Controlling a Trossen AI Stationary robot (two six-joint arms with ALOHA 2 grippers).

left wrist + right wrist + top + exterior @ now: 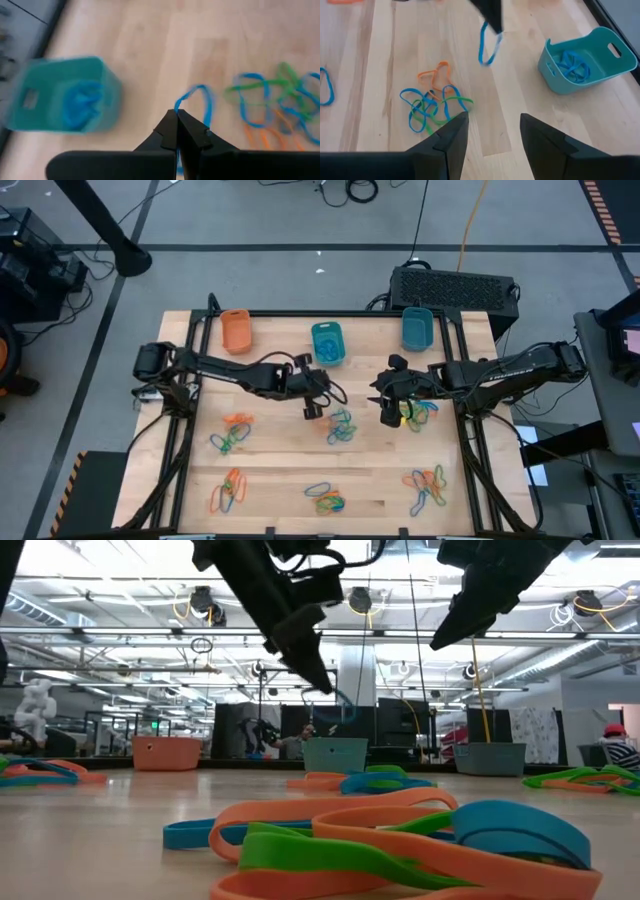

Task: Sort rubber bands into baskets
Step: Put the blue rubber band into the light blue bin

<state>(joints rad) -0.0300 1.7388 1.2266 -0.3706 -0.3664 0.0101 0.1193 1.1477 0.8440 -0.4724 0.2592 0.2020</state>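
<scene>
Left to right: orange basket [236,329]; middle teal basket [327,342], already holding blue bands; right teal basket [417,328]. The left gripper [313,409], jaws clamped on a thin blue rubber band [489,44], hangs it above the bench [280,465] near the middle basket. The right gripper [389,416] hovers with jaws apart. Six mixed clusters, such as the nearest pile [341,426], remain unsorted; most work seems left.

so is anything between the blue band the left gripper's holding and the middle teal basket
Nothing visible. The left gripper is shut on a blue rubber band, lifted off the table. The middle teal basket sits just beyond it with bare wood between them. The nearest pile of bands and the right gripper lie off that path.
</scene>
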